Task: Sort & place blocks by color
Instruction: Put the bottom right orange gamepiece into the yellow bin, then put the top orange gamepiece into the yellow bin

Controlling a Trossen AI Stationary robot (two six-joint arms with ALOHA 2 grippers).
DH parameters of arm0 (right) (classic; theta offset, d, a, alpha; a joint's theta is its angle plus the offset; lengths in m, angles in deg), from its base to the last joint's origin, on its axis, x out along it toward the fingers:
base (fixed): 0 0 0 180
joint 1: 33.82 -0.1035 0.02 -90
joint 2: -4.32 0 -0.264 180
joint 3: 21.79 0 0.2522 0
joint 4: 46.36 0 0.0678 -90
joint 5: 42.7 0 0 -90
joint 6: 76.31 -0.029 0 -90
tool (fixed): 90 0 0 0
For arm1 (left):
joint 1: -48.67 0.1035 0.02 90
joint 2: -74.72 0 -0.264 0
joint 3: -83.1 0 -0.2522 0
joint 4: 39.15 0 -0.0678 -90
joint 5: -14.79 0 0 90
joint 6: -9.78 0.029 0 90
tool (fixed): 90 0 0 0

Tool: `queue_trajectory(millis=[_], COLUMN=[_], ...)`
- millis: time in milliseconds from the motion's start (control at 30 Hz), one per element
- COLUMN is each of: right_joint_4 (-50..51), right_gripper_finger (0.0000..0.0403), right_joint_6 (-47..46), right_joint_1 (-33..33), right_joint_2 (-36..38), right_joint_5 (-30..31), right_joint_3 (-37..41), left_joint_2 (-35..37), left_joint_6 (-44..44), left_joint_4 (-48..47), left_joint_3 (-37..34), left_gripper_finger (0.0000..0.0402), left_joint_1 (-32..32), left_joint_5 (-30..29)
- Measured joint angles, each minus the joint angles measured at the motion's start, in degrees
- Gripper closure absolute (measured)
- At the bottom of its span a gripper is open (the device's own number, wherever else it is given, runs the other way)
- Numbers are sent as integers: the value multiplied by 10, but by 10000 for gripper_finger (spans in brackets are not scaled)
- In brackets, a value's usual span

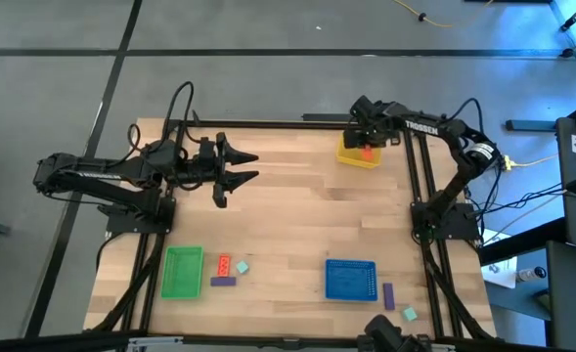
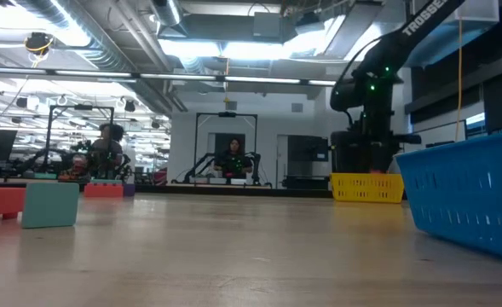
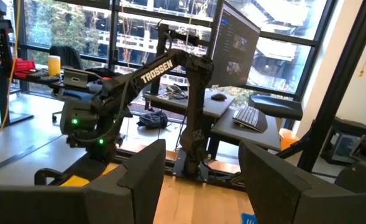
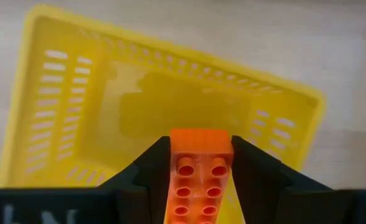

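item: right gripper (image 1: 368,150), hanging directly over the yellow tray (image 1: 346,156) at the far right corner of the table (image 1: 288,205). its two fingers are clamping an orange-red block (image 4: 200,177) between them (stud side facing the wrist camera, tray floor showing beyond it). in the high view the same block (image 1: 367,151) is showing as a small orange spot over the yellow tray.

item: left gripper (image 1: 237,166), sitting over bare wood well to the left of the yellow tray, at about the same depth on the table. its fingers (image 3: 139,180) are standing wide apart and are holding nothing.

item: loose blocks, all lying well away from the yellow tray, along the near edge.
- orange-red bar (image 1: 223,265), lying just beside the green tray (image 1: 182,271).
- purple bar (image 1: 223,282), lying next to the orange-red bar, on the side farther from the yellow tray.
- mint-green cube (image 1: 243,266), sitting just right of the orange-red bar; in the low view a mint-green block (image 2: 51,205) is standing at the left with a red one (image 2: 0,203) behind it.
- purple block (image 1: 388,295), lying just right of the blue tray (image 1: 350,280).
- mint-green block (image 1: 409,314), sitting near the purple block, farther still from the yellow tray.

item: background (low view), people sitting at benches in the room beyond the table.
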Motion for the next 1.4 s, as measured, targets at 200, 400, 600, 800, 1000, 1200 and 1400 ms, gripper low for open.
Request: queue_trajectory(millis=[200, 400, 600, 800, 1000, 1200, 1400], right_joint_4=[-27, -46, -48, -58, -97, -297, -533], right_gripper_finger=[226, 220, 218, 218, 217, 217, 217], right_joint_6=[-22, -23, 13, 171, 256, 209, 195], right_joint_1=[0, 0, 0, -15, -78, -173, -264], right_joint_2=[0, 0, 4, 60, 200, 357, 445], right_joint_5=[-13, -13, -13, -30, -95, -240, -265], right_joint_3=[26, 26, 26, 15, 38, 117, 203], left_joint_2=[0, 0, 0, 0, 0, 0, 0], left_joint_6=[0, 0, 0, 0, 0, 0, 0], left_joint_4=[0, 0, 0, 0, 0, -12, -28], left_joint_3=[0, 0, 0, 0, 0, 0, 0], left_gripper_finger=[205, 205, 205, 205, 205, 205, 205], left_joint_1=[0, 0, 0, 0, 0, 0, 0], left_joint_5=[0, 0, 0, 0, 0, 0, 0])
